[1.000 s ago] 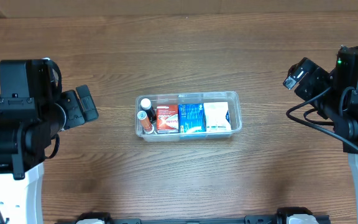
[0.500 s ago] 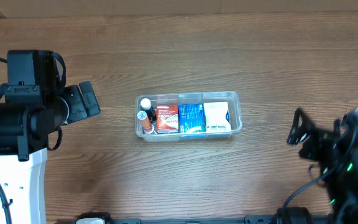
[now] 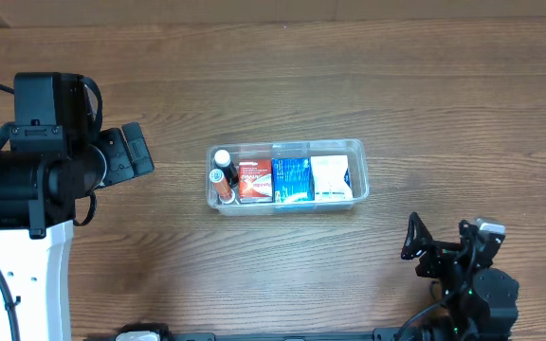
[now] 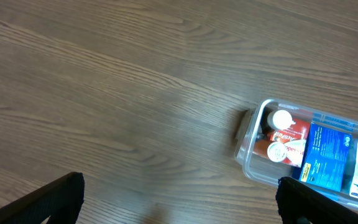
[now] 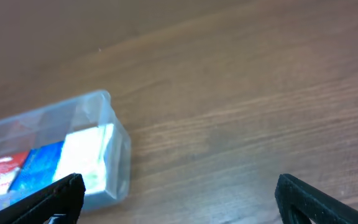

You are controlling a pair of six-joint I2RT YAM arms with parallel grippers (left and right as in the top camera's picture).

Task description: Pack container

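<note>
The container (image 3: 362, 186) is a clear rectangular tub at the table's middle. In it, from left to right, are a white-capped bottle (image 3: 221, 158), a red carton (image 3: 254, 179), a blue carton (image 3: 292, 177) and a white packet (image 3: 331, 177). My left gripper (image 3: 126, 155) is open and empty, well left of the tub. Its wrist view shows the tub's left end (image 4: 248, 154) beyond the open jaws (image 4: 179, 200). My right gripper (image 3: 439, 244) is open and empty at the front right. Its wrist view shows the tub's right end (image 5: 122, 155) to the left of the jaws (image 5: 179, 199).
The wooden table (image 3: 282, 76) surrounds the tub on all sides. The left arm's body (image 3: 27, 180) fills the left edge of the overhead view. The right arm's base (image 3: 477, 298) sits at the bottom right.
My right arm has swung from the far right edge down to the table's front right. My left arm has barely moved. The tub and its contents are unchanged.
</note>
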